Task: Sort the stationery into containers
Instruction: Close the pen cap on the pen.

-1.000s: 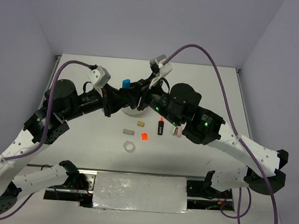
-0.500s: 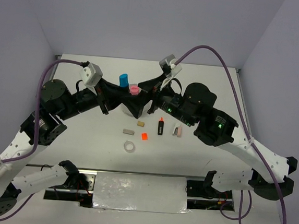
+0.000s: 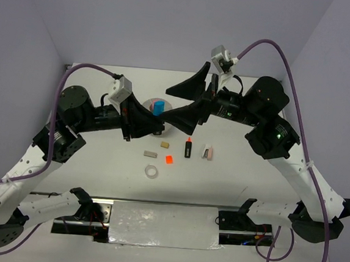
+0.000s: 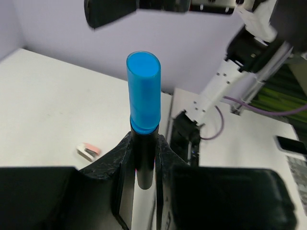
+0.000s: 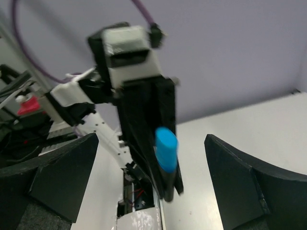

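A blue-capped marker point(image 4: 143, 91) stood upright in the left gripper point(image 4: 143, 158), whose fingers were clenched around its black barrel. In the overhead view it hung over the white tub point(image 3: 148, 102), most of which was hidden behind the two arms.

The change was on the other side. A second ago the right gripper point(image 3: 174, 106) sat high above the tub with its jaws narrow. Half a second ago a pink tube showed there beside them. Now the jaws were spread wide and empty, and the arm had lifted and pulled back towards its own side. The pink tube was still in sight, lying in the tub behind the blue cap.

That likely left the blue-capped marker as the next piece to go in. An orange-capped marker point(image 3: 187, 147), a tan eraser point(image 3: 150, 154), an orange square point(image 3: 169, 159) and a tape ring point(image 3: 152, 172) lay unsorted on the table point(image 3: 99, 161), nearer the arm bases.
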